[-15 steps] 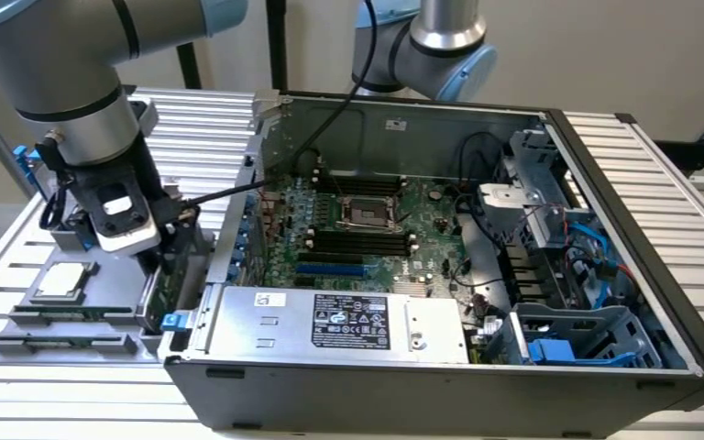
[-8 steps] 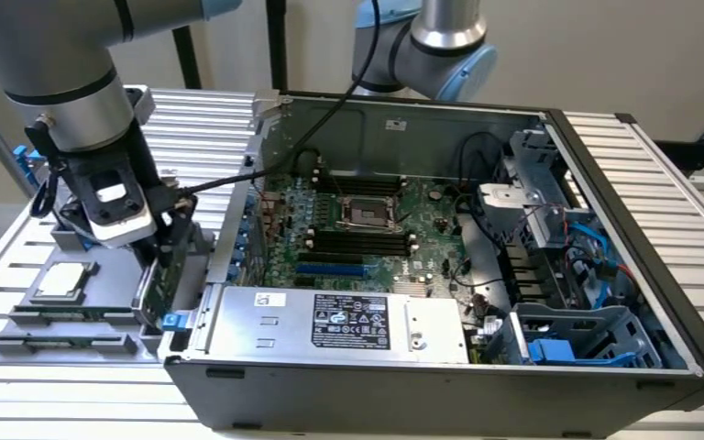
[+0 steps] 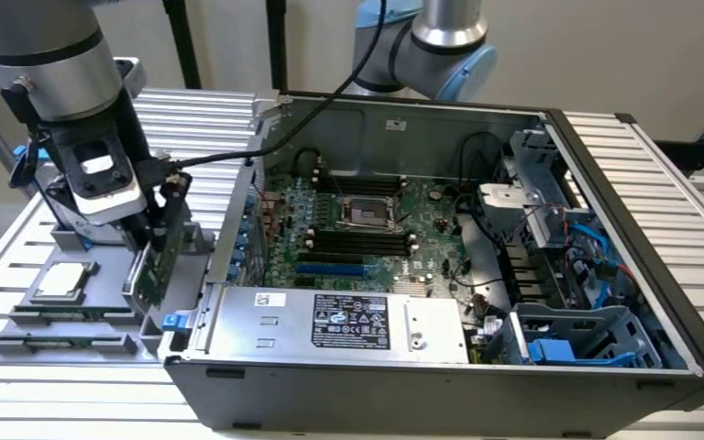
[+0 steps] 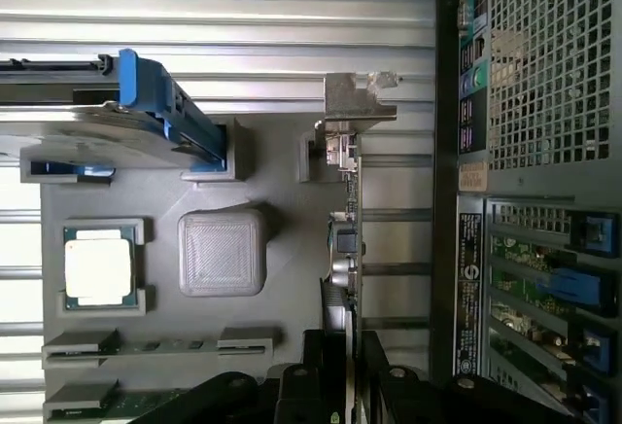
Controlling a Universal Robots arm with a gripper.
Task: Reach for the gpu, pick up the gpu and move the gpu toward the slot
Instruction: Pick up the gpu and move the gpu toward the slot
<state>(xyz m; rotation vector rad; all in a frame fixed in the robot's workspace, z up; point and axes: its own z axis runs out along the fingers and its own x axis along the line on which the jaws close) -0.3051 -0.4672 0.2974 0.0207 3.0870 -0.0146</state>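
The gpu (image 3: 148, 268), a thin green card, stands on edge in the grey holder (image 3: 95, 344) at the exterior view's left, just outside the open computer case (image 3: 327, 403). In the wrist view I look along the gpu's edge (image 4: 347, 239), with its silver bracket (image 4: 355, 103) at the far end. My gripper (image 3: 160, 220) has come down over the card's upper edge. Its black fingers (image 4: 313, 385) sit one on each side of the card and press against it. The blue slot (image 3: 334, 270) lies on the motherboard (image 3: 370, 197) inside the case.
The grey holder also carries a processor chip (image 4: 97, 266), narrow memory sticks (image 4: 155, 344) and a silver hard drive with blue rails (image 4: 146, 103). The case's side wall (image 4: 476, 278) runs close beside the card. A second arm (image 3: 438, 41) stands behind the case.
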